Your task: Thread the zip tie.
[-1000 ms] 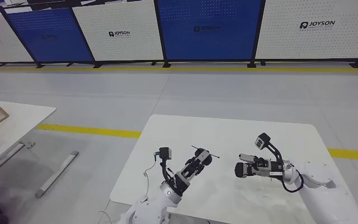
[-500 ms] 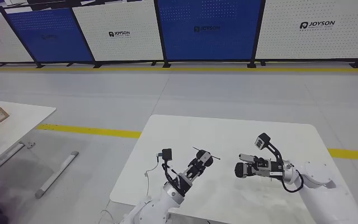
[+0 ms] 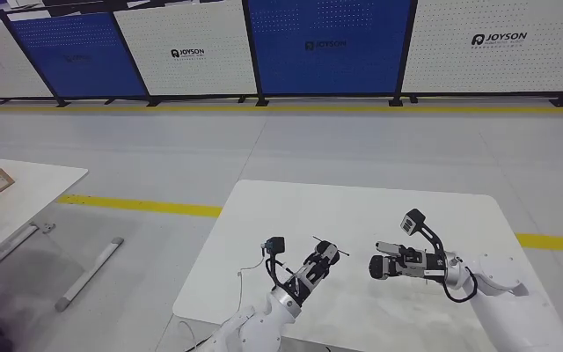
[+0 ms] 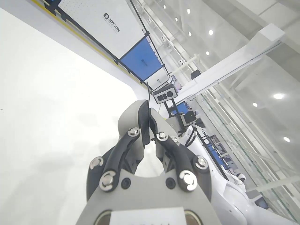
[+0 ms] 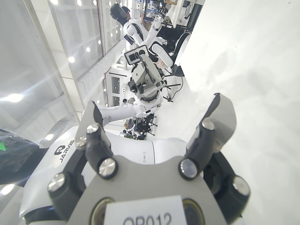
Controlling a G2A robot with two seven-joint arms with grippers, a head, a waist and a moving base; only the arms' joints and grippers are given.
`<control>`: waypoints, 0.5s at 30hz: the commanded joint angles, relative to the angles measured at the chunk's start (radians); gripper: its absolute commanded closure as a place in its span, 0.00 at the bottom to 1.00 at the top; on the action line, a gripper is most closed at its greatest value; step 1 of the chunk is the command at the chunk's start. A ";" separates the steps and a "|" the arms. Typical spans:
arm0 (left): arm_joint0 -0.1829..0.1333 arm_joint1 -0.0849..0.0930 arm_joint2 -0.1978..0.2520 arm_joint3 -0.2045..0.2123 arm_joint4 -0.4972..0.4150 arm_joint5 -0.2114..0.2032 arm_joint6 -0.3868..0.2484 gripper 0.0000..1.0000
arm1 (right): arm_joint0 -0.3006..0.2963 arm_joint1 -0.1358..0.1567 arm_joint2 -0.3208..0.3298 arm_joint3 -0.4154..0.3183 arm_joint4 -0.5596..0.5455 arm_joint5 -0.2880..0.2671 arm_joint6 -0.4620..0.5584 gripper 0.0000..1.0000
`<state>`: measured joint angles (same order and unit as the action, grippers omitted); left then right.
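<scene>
Seen from above: finds the left gripper (image 3: 324, 253) high over the near part of the white tabletop (image 3: 352, 198). It is clamped on a thin black zip tie (image 3: 343, 253) held crosswise, both ends poking out past the fingers. Places the right gripper (image 3: 376, 257) near it at about the same height, turned toward the tie's tip but apart from it. Takes in blue and white pegboard panels (image 3: 325, 44) along the far side, a yellow floor line (image 3: 132, 205), and the corner of a second table (image 3: 35, 189) off to the left.

Seen from the left wrist: shows the left gripper (image 4: 148, 108) with fingers (image 4: 140, 118) pressed together on the zip tie (image 4: 148, 92), a slim black strip rising straight out from between the tips. Picks out the right arm's wrist camera (image 4: 165, 95) just beyond the strip's end, with the tabletop (image 4: 58, 90) alongside.

Seen from the right wrist: shows the right gripper (image 5: 155, 105) with fingers (image 5: 222, 115) spread wide and holding nothing. Points toward the left arm (image 5: 146, 80) farther off, beside the tabletop (image 5: 246, 47).
</scene>
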<state>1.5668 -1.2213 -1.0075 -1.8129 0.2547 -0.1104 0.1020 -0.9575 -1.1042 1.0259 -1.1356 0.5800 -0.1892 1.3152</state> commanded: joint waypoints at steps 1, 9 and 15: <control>0.000 0.000 0.000 0.000 0.000 0.000 0.000 1.00 | 0.000 0.000 0.000 0.000 0.000 0.000 0.000 0.00; 0.038 0.021 -0.042 0.001 0.080 0.000 -0.129 1.00 | 0.000 0.000 0.000 0.000 0.000 0.000 0.000 0.00; 0.046 0.022 -0.058 -0.004 0.032 -0.004 -0.119 1.00 | 0.000 0.000 0.000 0.000 0.000 0.000 0.000 0.00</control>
<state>1.6130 -1.1997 -1.0663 -1.8173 0.2850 -0.1145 -0.0165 -0.9575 -1.1042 1.0259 -1.1356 0.5800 -0.1892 1.3152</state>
